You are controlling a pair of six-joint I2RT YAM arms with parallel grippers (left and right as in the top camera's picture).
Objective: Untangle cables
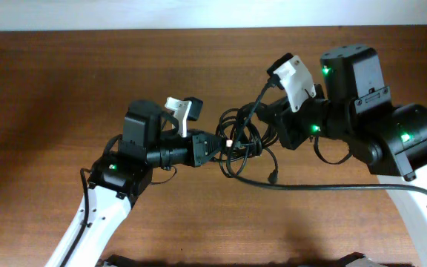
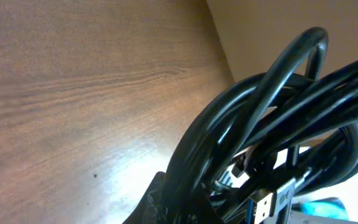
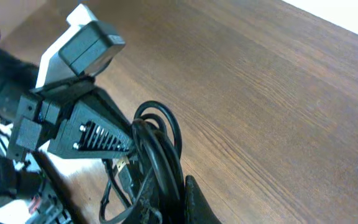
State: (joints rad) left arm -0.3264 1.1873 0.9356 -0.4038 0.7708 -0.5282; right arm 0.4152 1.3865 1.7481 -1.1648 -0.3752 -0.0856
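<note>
The cables (image 1: 243,141) are a tangled bundle of black loops held up between my two grippers at the middle of the table. My left gripper (image 1: 223,145) reaches in from the left and is shut on the bundle's left side. In the left wrist view the cables (image 2: 260,118) fill the lower right of the frame, with a silver USB plug (image 2: 270,203) among them. My right gripper (image 1: 267,122) comes from the right and is shut on the bundle's right side. The right wrist view shows the cables (image 3: 157,146) pinched beside my finger (image 3: 197,202). A loose plug end (image 1: 273,176) hangs low.
A long black cord (image 1: 332,187) hangs in the air from the right wrist's camera toward the right arm's base. The table's far edge meets a pale wall (image 1: 199,11). Dark objects (image 1: 124,261) lie at the near edge.
</note>
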